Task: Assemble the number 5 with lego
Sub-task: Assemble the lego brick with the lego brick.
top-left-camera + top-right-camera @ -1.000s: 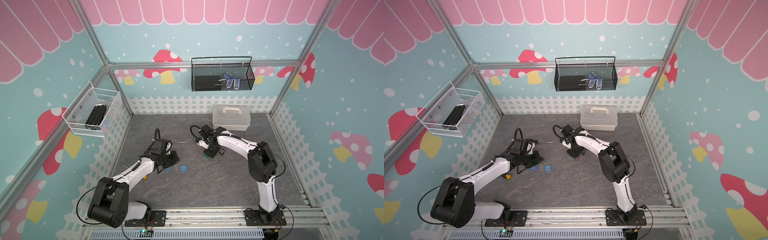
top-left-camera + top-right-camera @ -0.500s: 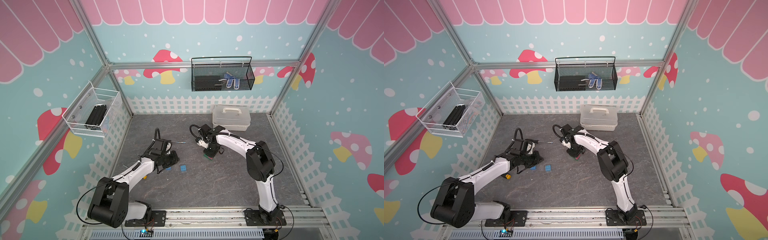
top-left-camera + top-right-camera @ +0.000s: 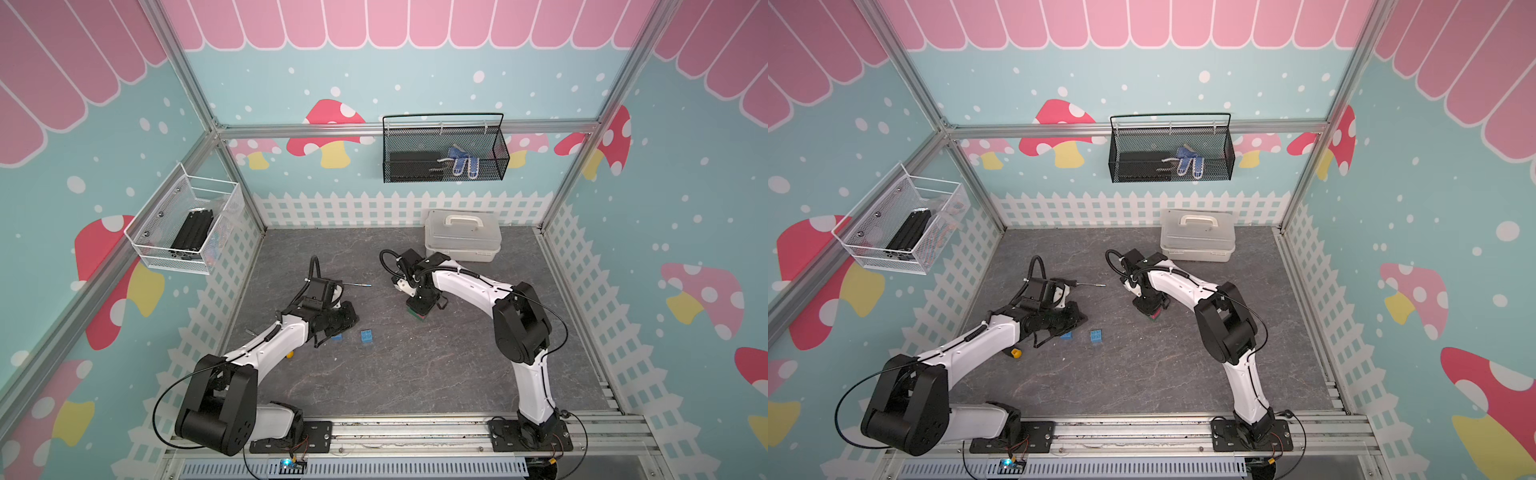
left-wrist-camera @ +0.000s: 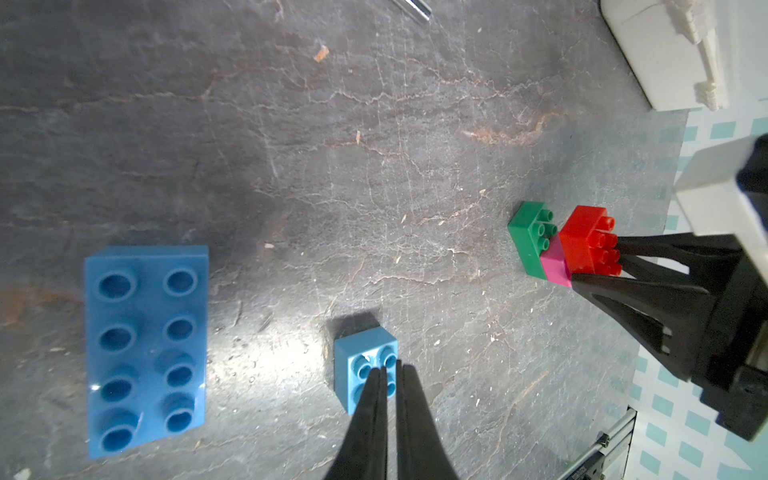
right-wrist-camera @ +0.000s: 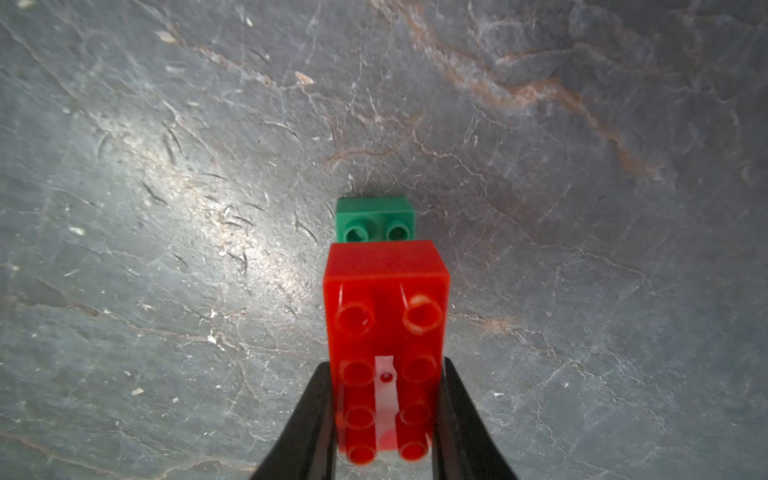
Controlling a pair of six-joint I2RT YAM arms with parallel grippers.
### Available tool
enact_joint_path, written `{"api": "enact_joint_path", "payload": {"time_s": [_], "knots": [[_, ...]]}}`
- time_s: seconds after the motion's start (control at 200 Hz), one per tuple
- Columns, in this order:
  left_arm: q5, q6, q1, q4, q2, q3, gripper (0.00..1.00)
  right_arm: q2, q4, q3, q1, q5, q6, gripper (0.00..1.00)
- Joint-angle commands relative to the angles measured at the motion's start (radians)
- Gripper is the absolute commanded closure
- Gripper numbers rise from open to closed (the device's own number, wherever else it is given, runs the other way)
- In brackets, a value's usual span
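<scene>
Item: partial number 5, three layers, standing on the grey slate-look table in front of the lidded white storage box. Long green brick lay at the bottom, small square pink brick on one end of it, long red brick on top. Right gripper: fingers clamped on the red brick's two long sides. Loose pieces, well apart from the stack: long blue brick, studs up, and just beside it the small square blue brick. Left gripper: fingers clenched together, tips over the small blue brick's studs; contact could not be judged.
</scene>
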Motion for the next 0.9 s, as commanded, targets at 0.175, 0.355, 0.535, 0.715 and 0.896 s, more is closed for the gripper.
{"api": "enact_joint_path", "payload": {"time_s": [0.175,0.355,0.535,0.715,0.896], "knots": [[-0.004,-0.009,0.007,-0.004,-0.022,-0.001,0.9,0.078,0.103,-0.133,-0.007,-0.099,0.029,1.0],[-0.003,-0.011,0.008,-0.005,-0.022,-0.001,0.9,0.129,0.026,-0.095,-0.002,0.006,0.042,1.0],[-0.002,-0.008,0.008,-0.005,-0.022,-0.001,0.9,0.14,-0.002,-0.087,-0.001,0.006,0.052,1.0],[-0.005,-0.009,0.008,-0.005,-0.029,-0.004,0.9,0.148,0.002,-0.105,-0.001,0.001,0.051,1.0],[-0.005,-0.01,0.01,-0.006,-0.034,-0.004,0.9,0.104,-0.014,-0.08,-0.001,-0.018,0.046,0.83]]}}
